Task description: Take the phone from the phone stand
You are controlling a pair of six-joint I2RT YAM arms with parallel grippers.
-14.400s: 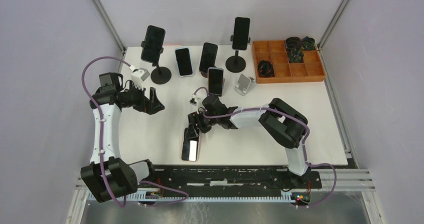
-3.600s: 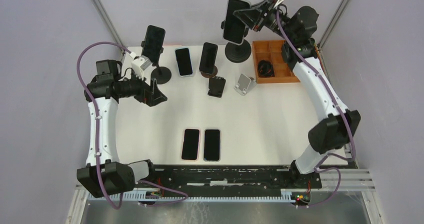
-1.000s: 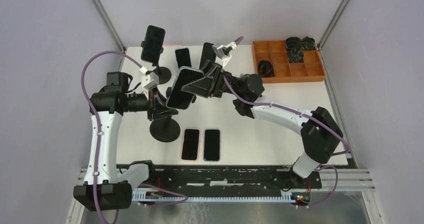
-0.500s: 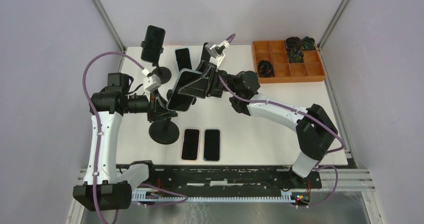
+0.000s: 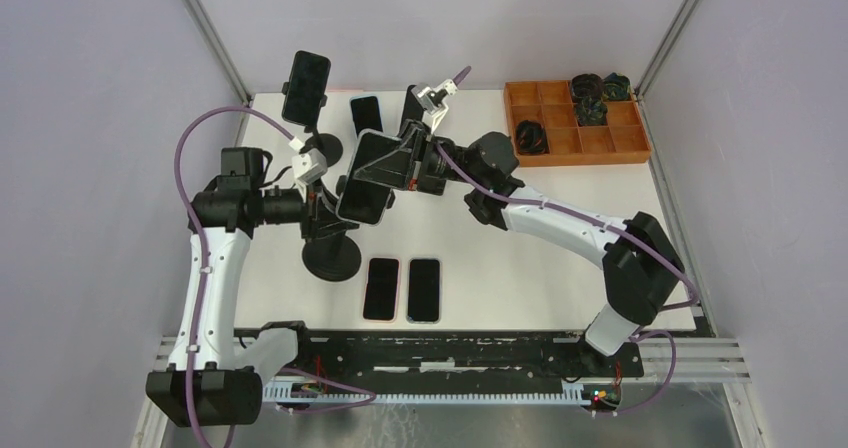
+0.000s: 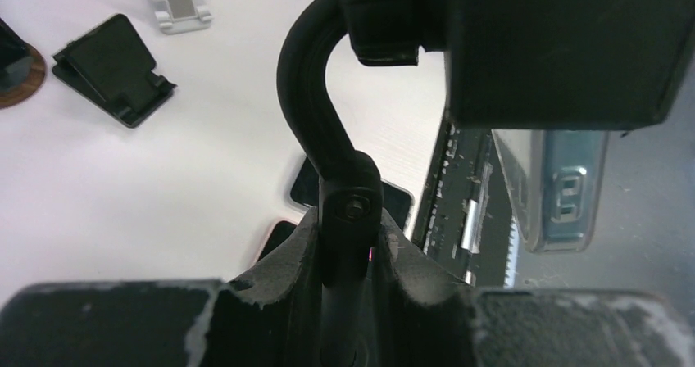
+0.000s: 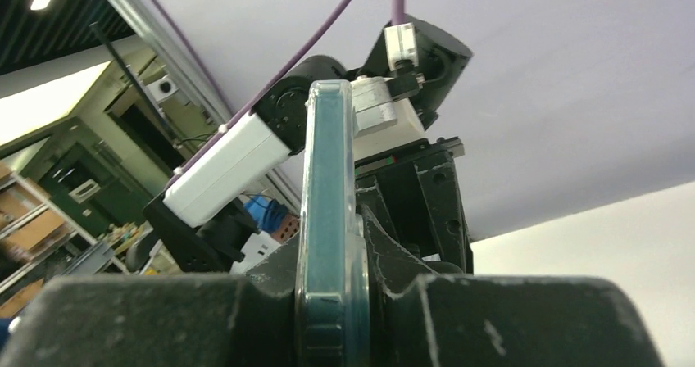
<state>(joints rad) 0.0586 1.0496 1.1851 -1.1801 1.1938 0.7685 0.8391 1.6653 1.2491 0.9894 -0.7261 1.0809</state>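
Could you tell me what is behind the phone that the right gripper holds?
Behind the phone is the stand's cradle, on the neck that the left gripper grips. Whether the cradle clamps the phone is hidden.

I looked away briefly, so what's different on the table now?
The tall stand and its phone came from the back right to front left of centre. Left jaws now grip its stem; right jaws closed on the phone. Two other phones lie flat in front. Back-left stand, orange tray unchanged.

An orange compartment tray (image 5: 590, 157) at back right holds dark coiled bands (image 5: 529, 136).
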